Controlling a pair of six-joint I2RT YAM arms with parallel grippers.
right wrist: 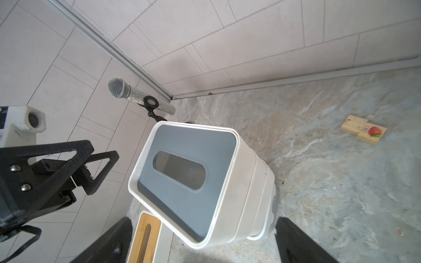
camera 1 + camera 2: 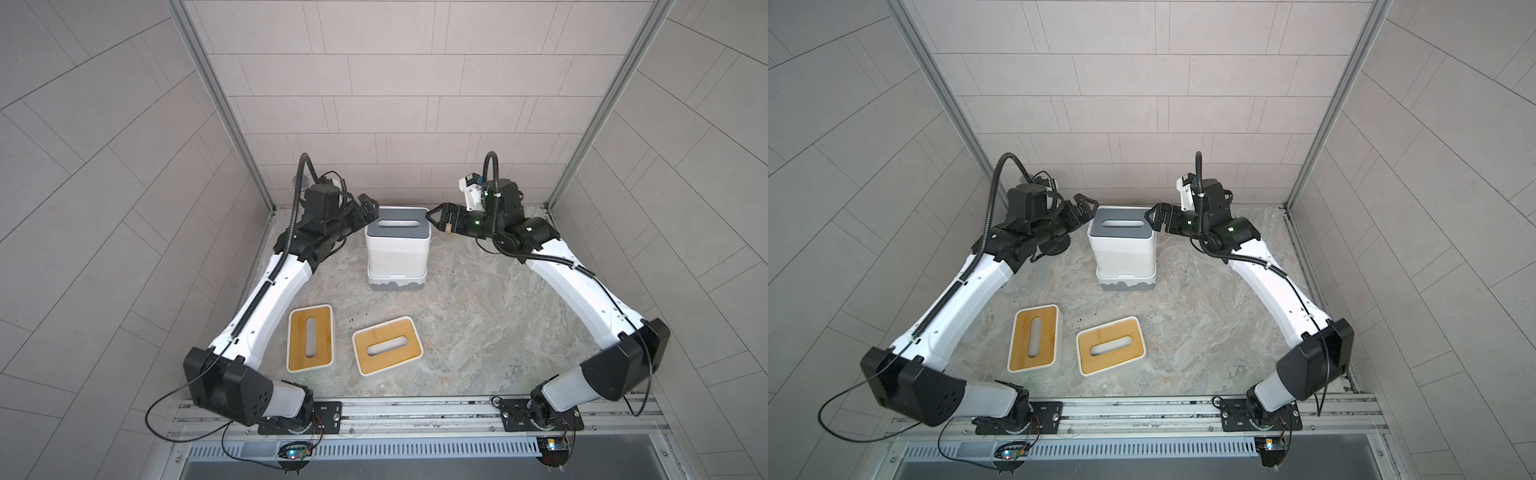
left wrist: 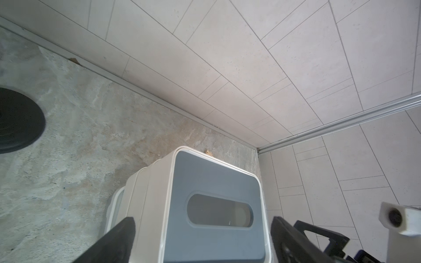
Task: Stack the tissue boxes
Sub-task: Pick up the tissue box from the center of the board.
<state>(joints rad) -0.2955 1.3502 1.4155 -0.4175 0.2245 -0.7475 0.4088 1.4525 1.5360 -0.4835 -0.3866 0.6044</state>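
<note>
White stack (image 2: 397,253), grey slotted lid (image 2: 417,233) on top, wavy grey base, stands near back wall. Flanking its top: left gripper (image 2: 369,209) and right gripper (image 2: 433,218), jaws wide, holding nothing. Nearer the front lie bamboo-topped box (image 2: 322,337) and second bamboo-topped box (image 2: 387,332), apart, open tabletop (image 2: 478,332) beside them. Right wrist view alone shows microphone (image 1: 136,95) whole, wooden block (image 1: 363,132) with red print.

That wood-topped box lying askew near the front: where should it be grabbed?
Probably by its two long white walls, fingers spanning the narrow width, coming straight down. The askew bamboo-topped box lies flat, lid up, apart from its neighbour box, so both walls are free; the wrist must turn to match its slant.
</note>
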